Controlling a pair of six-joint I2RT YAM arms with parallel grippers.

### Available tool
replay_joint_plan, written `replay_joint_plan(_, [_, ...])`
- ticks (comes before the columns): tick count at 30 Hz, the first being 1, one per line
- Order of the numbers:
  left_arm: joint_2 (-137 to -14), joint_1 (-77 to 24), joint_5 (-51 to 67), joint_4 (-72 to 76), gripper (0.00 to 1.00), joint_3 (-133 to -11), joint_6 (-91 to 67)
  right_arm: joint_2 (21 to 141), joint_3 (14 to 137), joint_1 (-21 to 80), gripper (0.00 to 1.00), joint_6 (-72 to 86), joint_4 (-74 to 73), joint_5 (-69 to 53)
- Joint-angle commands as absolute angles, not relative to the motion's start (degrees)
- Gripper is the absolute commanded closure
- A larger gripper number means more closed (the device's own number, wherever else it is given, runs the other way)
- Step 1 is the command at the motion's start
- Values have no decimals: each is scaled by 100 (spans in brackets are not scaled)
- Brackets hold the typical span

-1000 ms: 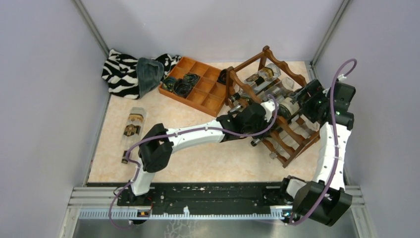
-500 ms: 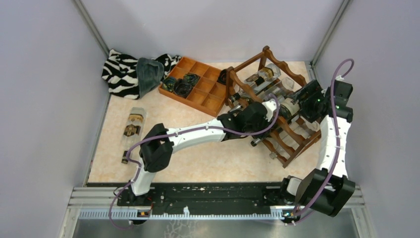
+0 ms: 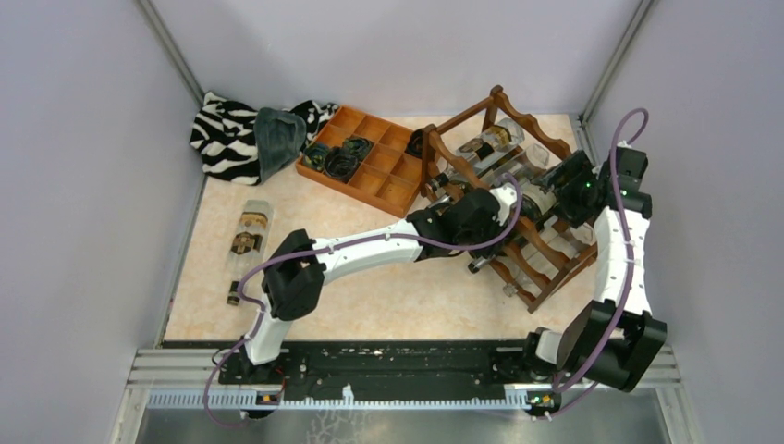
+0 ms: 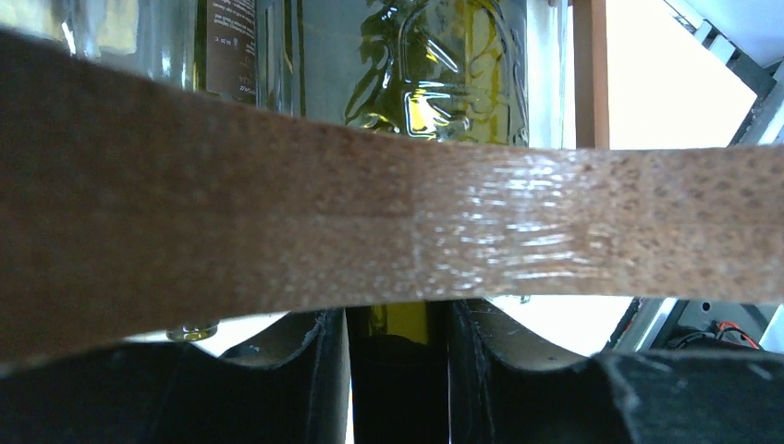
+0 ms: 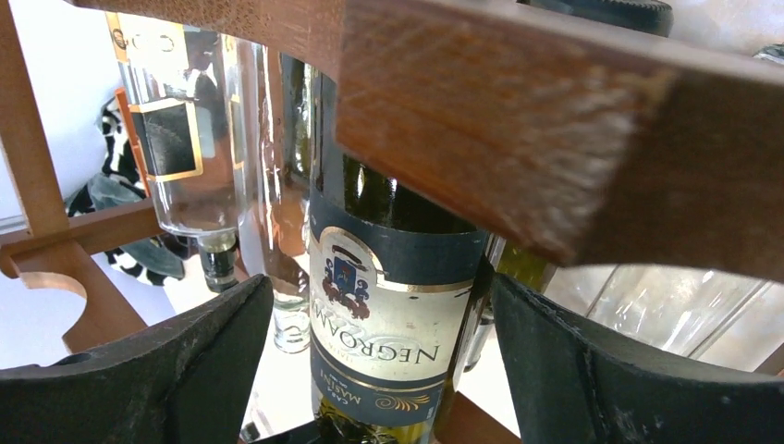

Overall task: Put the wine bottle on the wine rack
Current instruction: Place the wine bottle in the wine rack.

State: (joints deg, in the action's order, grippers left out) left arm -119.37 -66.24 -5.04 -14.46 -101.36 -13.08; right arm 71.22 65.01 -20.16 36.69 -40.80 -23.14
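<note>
Dark green glass wine bottle with a navy and gold label [image 5: 398, 277], lying lengthwise inside the reddish-brown wooden wine rack with scalloped rails [image 3: 500, 96], on a middle tier by the look of it, beside a clear glass bottle with a gold-framed label [image 5: 180, 139]. Left gripper [image 4: 398, 319] closed on the bottle's dark neck, just behind a wavy front rail filling most of the left wrist view. Right gripper [image 5: 384, 305] at the far side of the rack, black fingers [image 5: 185, 370] spread wide to either side of the bottle's body, not clamping. Impossible to tell whether already resting in the scallops.

Judged step: seating the bottle. Best done by easing the neck straight down into the dip of the rail, not sideways against the neighbouring glass. Steady the body lightly from the right. Loosen the neck grip only with the weight fully on both rails, then draw back level, clear of the rail.
</note>
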Motion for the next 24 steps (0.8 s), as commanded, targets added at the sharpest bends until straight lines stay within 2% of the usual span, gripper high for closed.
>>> replay_joint_plan(1, [-11825,-6646,-451,-243,100,-10639,-1261,7175,6761,-1776,15,3765,-3828,-2302])
replay_joint_plan(8, [-11839,-6645,-405,-192,100,-10640,-1267,7272,6702,-1697,20,3817,-3781,-2382])
replay_joint_plan(14, [-11676,-6645,-384,165,100,-10362,-1193,7259,6713,-1689,10,3649,-3988,-2425])
replay_joint_plan(24, [-11513,-6653,-234,583,100,-10082,-1180,7375,6673,-1578,13,3667,-3955,-2432])
